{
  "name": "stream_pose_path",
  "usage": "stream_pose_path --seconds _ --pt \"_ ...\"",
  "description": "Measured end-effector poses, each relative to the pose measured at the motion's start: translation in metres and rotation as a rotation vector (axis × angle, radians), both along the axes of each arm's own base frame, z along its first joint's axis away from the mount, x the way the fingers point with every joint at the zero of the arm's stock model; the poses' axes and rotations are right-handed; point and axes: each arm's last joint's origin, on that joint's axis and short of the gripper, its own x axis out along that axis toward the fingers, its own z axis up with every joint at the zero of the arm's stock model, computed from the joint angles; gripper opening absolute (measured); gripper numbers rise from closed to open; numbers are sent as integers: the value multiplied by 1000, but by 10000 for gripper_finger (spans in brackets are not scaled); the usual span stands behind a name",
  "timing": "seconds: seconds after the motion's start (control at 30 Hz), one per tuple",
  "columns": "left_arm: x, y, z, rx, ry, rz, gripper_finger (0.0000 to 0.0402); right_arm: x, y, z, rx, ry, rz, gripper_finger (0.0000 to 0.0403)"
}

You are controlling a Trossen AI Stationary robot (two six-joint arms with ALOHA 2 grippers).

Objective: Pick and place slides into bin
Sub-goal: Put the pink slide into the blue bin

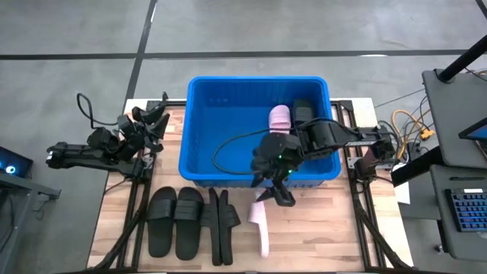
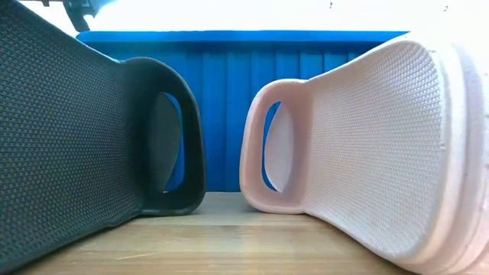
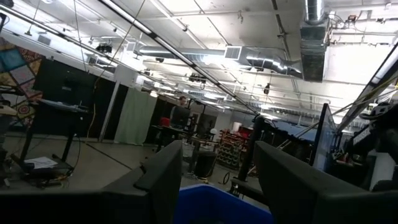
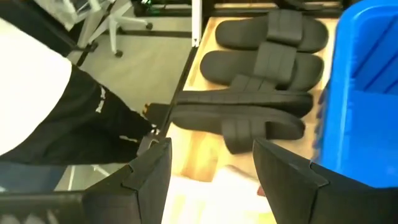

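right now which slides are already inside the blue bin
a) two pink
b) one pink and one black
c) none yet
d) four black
b: the high view shows a pink slide and a black slide lying side by side inside the bin, while the other pink slide lies on the table.

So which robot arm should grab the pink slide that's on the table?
Probably the right. The right gripper hangs open over the bin's front rim, close to the pink slide on the table. The left gripper waits off beside the bin's left side, farther away.
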Motion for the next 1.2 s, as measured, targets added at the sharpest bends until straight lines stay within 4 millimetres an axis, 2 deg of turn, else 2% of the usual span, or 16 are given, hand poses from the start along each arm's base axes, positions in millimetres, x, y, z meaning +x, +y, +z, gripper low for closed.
stream_pose_path --seconds 0.27,0.4,0.57,0.77,1.03,1.2 --pt "5 0 -2 -10 16 -6 184 -13 19 -7 -16 106 50 214" --pt "9 -1 -4 -35 15 -19 184 -25 22 -4 -21 158 53 214" --pt "15 -1 -6 -35 40 -19 184 -35 27 4 -69 124 17 214" --pt "18 -1 -8 -34 60 -18 184 -37 32 3 -119 123 -54 215" --pt "17 -1 -7 -32 53 -18 184 -40 25 0 -238 154 -271 215" --pt "16 -1 -7 -32 51 -18 184 -33 25 -1 -254 108 -300 215"
